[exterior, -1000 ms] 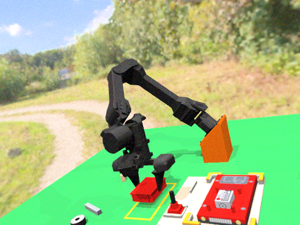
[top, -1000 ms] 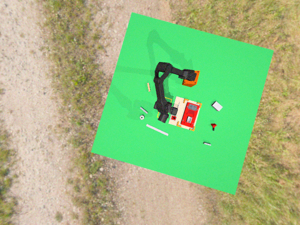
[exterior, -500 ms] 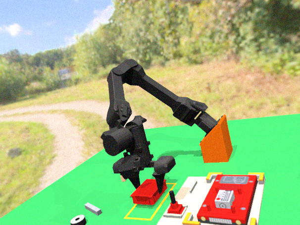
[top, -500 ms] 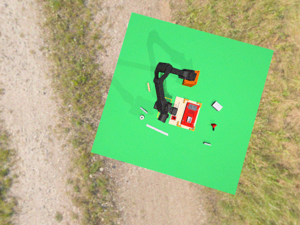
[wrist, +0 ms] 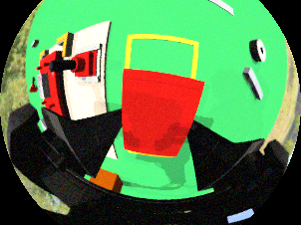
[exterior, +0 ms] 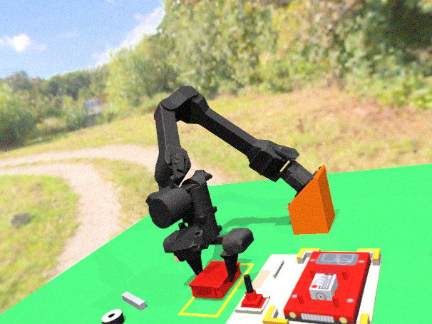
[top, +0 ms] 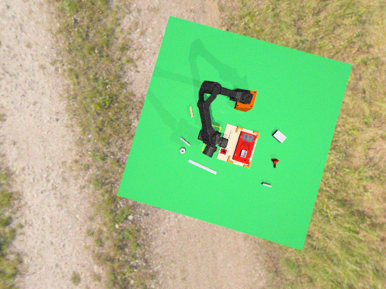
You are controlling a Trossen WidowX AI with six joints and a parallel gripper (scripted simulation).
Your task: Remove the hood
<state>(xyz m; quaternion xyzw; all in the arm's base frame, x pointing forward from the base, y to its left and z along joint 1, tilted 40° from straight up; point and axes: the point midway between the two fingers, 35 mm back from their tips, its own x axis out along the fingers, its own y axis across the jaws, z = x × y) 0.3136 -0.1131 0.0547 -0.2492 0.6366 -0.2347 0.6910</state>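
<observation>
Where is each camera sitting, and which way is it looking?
Top: high overhead, looking straight down at the green table; whole arm shows.
Exterior: low beside the table, facing the arm, trees behind; the gripper is shut on the red hood.
Wrist: on the arm's hand, looking down; dark gripper parts along the bottom.
Shared: hood, yellow marked area, toy car.

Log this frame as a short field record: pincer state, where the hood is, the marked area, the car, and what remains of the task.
pincer: shut on the red hood, one finger on each side
hood: low over the yellow-outlined marked area, at its far end; whether it rests on the table cannot be told
marked area: near end bare, beside the beige base plate
toy car: on the base plate, engine block exposed where the hood sat
remaining: set the hood down if not yet down, open the pincer, move away from the hood
</observation>
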